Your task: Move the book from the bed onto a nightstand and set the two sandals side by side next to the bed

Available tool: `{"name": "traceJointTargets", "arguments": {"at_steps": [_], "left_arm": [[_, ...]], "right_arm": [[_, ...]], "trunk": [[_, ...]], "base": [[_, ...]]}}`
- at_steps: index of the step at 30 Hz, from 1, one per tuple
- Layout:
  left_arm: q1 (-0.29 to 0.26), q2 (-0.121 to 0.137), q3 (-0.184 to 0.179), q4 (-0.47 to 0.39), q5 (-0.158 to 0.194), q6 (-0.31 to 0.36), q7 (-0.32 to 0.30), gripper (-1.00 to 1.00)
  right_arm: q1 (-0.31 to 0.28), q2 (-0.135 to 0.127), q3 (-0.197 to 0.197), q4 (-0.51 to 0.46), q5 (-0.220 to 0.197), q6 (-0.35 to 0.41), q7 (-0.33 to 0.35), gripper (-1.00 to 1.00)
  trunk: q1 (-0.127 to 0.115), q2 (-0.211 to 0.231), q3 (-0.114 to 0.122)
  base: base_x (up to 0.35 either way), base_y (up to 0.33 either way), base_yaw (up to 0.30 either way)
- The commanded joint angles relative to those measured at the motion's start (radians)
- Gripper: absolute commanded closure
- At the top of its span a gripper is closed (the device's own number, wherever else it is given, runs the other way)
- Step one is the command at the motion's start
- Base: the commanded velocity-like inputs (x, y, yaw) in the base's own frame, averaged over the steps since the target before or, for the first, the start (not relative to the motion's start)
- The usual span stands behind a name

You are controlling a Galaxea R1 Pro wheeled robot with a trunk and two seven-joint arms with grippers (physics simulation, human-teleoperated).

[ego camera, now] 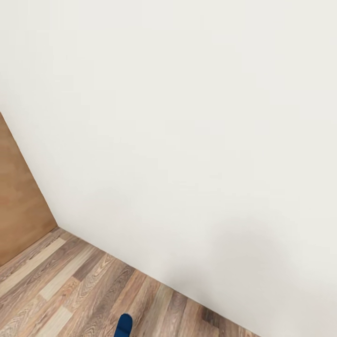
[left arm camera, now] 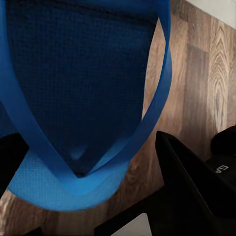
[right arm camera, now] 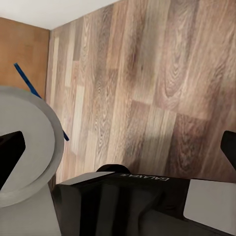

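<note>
Holds a bright-blue sandal (left arm camera: 83,73) in the left gripper (left arm camera: 88,142), toe end lodged between the two dark fingers (left arm camera: 191,187) and sole filling the space ahead of them. Keeps the thong straps in a narrow V toward the gripper's palm. Hides the exact point of grip behind the sole; shows a sliver of wood-plank floor (left arm camera: 196,83) between the sandal's edge and one finger, so cannot tell how tightly clamped. Carries the sandal clear of the planks, well beyond the fingertips.

Leaves the right gripper (right arm camera: 118,147) spread wide, jaws at opposite edges of the right wrist view, clasping nothing and touching nothing. Looks past the fingertips onto bare plank floor, with a white wall (right arm camera: 44,10) and an orange-brown wooden panel (right arm camera: 22,54) further off beyond them. Catches a pale rounded part of the robot (right arm camera: 24,147) close beside one finger, and a thin blue line (right arm camera: 29,83) behind it, too slight to identify.

From the head view, faces a plain white wall (ego camera: 187,117) meeting the floor (ego camera: 70,290), with the same wooden panel (ego camera: 18,206) to the left. Shows just the rounded blue tip of the sandal (ego camera: 124,325) at the lower edge, near the wall's base.
</note>
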Motion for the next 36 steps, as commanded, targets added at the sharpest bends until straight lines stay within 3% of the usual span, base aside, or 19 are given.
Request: {"name": "traceJointTargets", "arguments": {"at_steps": [1,36], "left_arm": [[-0.001,0.0,-0.008,0.002,0.007,-0.006,0.002,1.0],[-0.001,0.0,-0.008,0.001,0.007,-0.006,0.002,1.0]], "right_arm": [[0.0,0.0,-0.001,0.0,-0.004,0.005,0.003,-1.0],[0.0,0.0,-0.001,0.0,-0.004,0.005,0.003,-1.0]], "trunk": [[0.0,0.0,-0.001],[0.0,0.0,-0.001]], "base": [[0.006,0.0,0.232],[0.0,0.0,0.247]]}}
